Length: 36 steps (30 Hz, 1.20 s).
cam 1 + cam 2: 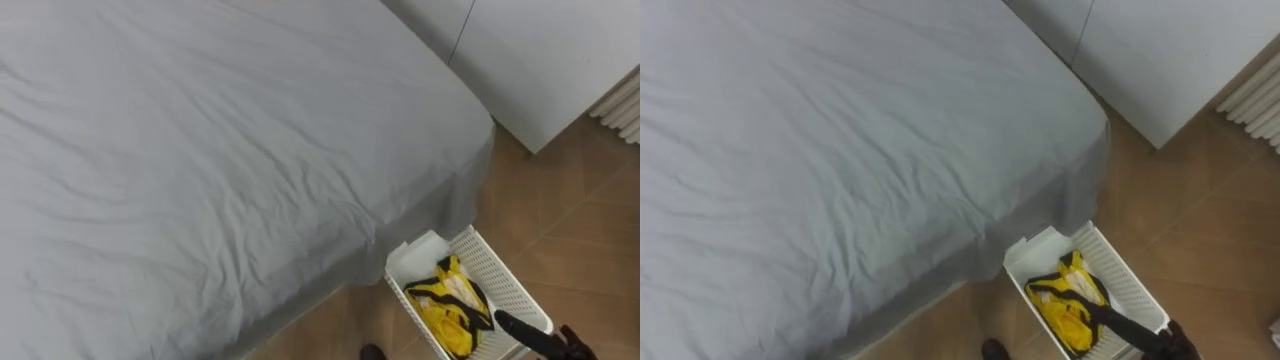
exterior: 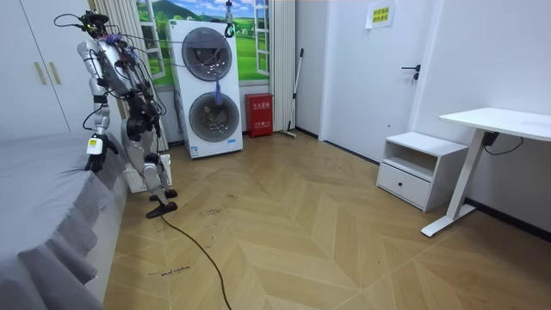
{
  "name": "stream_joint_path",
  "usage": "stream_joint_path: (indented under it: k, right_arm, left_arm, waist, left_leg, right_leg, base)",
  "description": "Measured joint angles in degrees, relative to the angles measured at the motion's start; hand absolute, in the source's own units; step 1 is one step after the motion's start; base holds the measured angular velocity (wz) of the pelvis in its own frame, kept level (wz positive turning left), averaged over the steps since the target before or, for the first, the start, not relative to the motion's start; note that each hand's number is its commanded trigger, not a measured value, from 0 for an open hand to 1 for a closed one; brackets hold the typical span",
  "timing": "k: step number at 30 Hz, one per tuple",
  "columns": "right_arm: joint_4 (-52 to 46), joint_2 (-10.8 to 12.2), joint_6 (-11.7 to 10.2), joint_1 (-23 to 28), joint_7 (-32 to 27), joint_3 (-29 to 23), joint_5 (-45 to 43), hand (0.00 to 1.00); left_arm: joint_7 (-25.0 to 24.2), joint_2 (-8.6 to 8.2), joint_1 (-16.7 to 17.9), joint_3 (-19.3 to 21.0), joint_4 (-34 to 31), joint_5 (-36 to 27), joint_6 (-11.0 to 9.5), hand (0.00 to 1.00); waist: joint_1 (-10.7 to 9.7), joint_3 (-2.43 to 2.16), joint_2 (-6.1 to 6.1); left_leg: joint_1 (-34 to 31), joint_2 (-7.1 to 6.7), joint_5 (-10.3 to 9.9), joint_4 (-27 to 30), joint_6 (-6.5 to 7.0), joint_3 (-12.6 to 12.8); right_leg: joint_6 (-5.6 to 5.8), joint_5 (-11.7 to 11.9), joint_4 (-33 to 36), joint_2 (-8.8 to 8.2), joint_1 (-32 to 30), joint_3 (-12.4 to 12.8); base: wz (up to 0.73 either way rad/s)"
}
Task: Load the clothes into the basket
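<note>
Grey sheet covers the big bed [image 1: 200, 150], a bit wrinkled, and it takes up most of what you see from the head. Brown wood floor [image 1: 570, 230] runs past the bed's corner, and a white wardrobe [image 1: 540, 60] stands behind. You find the white basket [image 1: 497, 268] on the floor, just beside the bed near that corner. Its long way runs from the bed toward the lower right, one short end next to the bed. The yellow clothes [image 1: 452, 305] are already inside, bunched up and lying along that same long way. Your robot's right hand [image 1: 525, 328] comes in from the lower right, dark; what shows of it is stretched out straight over the basket's near end, pointing at the clothes and pinching nothing. In the room view your robot stands close to the bed, and its left hand [image 2: 95, 146] hangs by the bed's edge; you cannot tell how that hand is held. Two washing machines [image 2: 211, 90] are stacked by the far wall.
</note>
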Motion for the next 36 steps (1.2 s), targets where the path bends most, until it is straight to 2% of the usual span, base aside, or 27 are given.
stream_joint_path:
  k: [2,6,10,13,16,18,21,23,28,31,36]
  right_arm:
    - [0.46,0.05,0.0,1.29,0.65,0.01,0.55,0.0]
    - [1.06,0.14,0.04,3.99,1.91,0.11,0.49,0.0]
    - [1.26,1.63,0.27,7.41,3.71,0.35,0.45,0.0]
    - [1.69,3.29,0.64,9.19,4.8,2.54,0.64,0.0]
    - [2.92,4.95,1.8,10.43,5.8,3.67,0.23,0.0]
    - [3.74,5.53,2.55,10.35,6.67,6.18,-1.48,0.0]
    - [4.25,6.22,2.84,10.38,7.32,8.46,-2.81,0.0]
    - [5.27,7.19,3.25,10.41,8.08,9.06,-5.94,0.0]
    - [5.89,7.67,4.83,9.89,8.89,11.46,-10.89,0.0]
    - [5.96,7.83,4.79,9.1,8.96,12.83,-12.3,0.0]
    - [5.93,7.94,4.88,8.13,8.99,16.04,-13.28,0.0]
  left_arm:
    - [-0.82,0.03,0.7,0.05,0.19,0.0,-0.82,0.0]
    - [-2.04,0.05,1.02,0.26,0.05,0.09,-0.84,0.0]
    - [-3.26,-0.01,2.31,2.63,-1.19,4.07,-0.86,0.0]
    - [-3.05,-0.19,3.31,3.19,-2.82,6.02,-0.9,0.0]
    - [-3.0,-0.61,4.25,3.57,-3.16,6.49,-0.91,0.0]
    - [-2.92,-0.8,4.26,3.63,-3.03,6.71,-1.07,0.0]
    - [-2.91,-1.33,4.03,3.8,-2.84,6.78,-1.2,0.0]
    - [-2.91,-2.11,3.93,5.66,-3.09,7.58,-1.23,0.0]
    - [-2.92,-2.85,4.09,6.78,-3.09,7.93,-1.22,0.0]
    - [-2.94,-3.0,4.04,7.75,-3.06,9.09,-1.24,0.0]
    - [-2.94,-4.2,3.92,10.28,-2.94,10.31,-1.32,0.0]
  waist:
    - [0.05,0.0,-0.13]
    - [0.03,-0.11,-0.36]
    - [0.16,-0.21,-1.52]
    - [0.56,-0.67,-2.92]
    - [1.73,-1.49,-4.56]
    - [2.1,-1.63,-5.27]
    - [3.66,-1.48,-5.73]
    - [4.74,-1.36,-6.05]
    - [6.59,-1.11,-6.45]
    - [7.65,-1.11,-6.98]
    - [9.65,-1.12,-7.43]
  left_leg:
    - [1.42,0.07,0.0,-0.13,0.0,-0.41]
    - [3.87,0.04,-0.01,-0.58,-0.02,-2.26]
    - [7.28,-0.1,0.0,-1.29,-0.04,-5.27]
    - [9.86,-0.31,-0.02,-1.76,-0.07,-7.16]
    - [13.33,-0.64,-0.13,-2.16,-0.22,-9.3]
    - [15.14,-1.14,-0.16,-2.93,-0.23,-10.88]
    - [15.94,-1.21,-0.18,-3.05,-0.2,-11.86]
    - [16.35,-1.43,-0.29,-3.12,-0.03,-13.0]
    - [17.04,-1.87,-0.39,-3.92,0.04,-14.93]
    - [16.94,-2.11,-0.4,-3.93,0.06,-15.94]
    - [16.93,-2.19,-0.39,-3.57,0.06,-16.48]
  right_leg:
    - [-0.03,-0.02,-1.0,-0.19,2.09,-0.73]
    - [-0.07,0.0,-3.09,-0.82,6.15,-2.68]
    - [-0.11,-0.1,-5.66,-1.11,11.73,-5.68]
    - [-0.11,-0.12,-7.84,-1.4,16.11,-7.89]
    - [0.05,-0.19,-10.18,-1.69,20.96,-9.45]
    - [0.31,-0.71,-10.94,-2.07,23.27,-11.03]
    - [0.4,-0.78,-10.97,-2.45,24.62,-12.16]
    - [0.61,-1.08,-11.01,-2.71,25.6,-13.37]
    - [0.87,-1.5,-10.98,-2.95,26.55,-14.79]
    - [0.89,-1.55,-11.21,-3.07,26.83,-15.74]
    - [0.89,-1.55,-11.7,-3.18,28.04,-16.35]
  base:
    - [0.12]
    - [0.25]
    - [0.38]
    - [0.4]
    - [0.35]
    - [0.39]
    - [0.2]
    - [0.28]
    - [0.2]
    - [0.13]
    - [0.09]
